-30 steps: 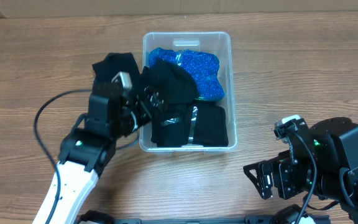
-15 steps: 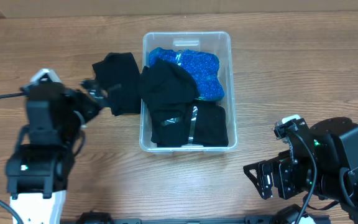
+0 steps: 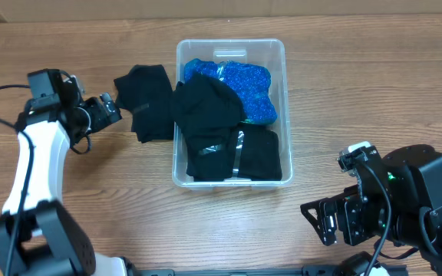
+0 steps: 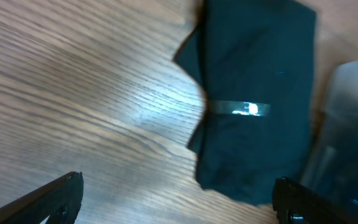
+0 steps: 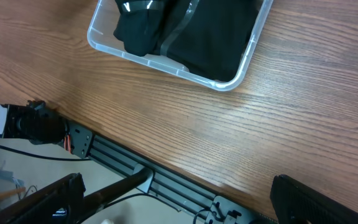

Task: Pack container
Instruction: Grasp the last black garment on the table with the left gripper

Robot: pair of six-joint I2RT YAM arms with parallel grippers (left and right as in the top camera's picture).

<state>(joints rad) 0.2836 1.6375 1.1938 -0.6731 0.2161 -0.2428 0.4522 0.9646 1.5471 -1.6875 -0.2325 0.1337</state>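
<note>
Wooden table (image 3: 359, 100) — container (image 3: 285, 100) lengthwise toward far edge.

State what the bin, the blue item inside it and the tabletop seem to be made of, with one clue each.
Container: clear glossy plastic; contents show through its walls.
Blue item: probably soft fabric, with a speckled, glittery surface.
Table: wood or wood-look laminate; grain lines, low sheen.
</note>
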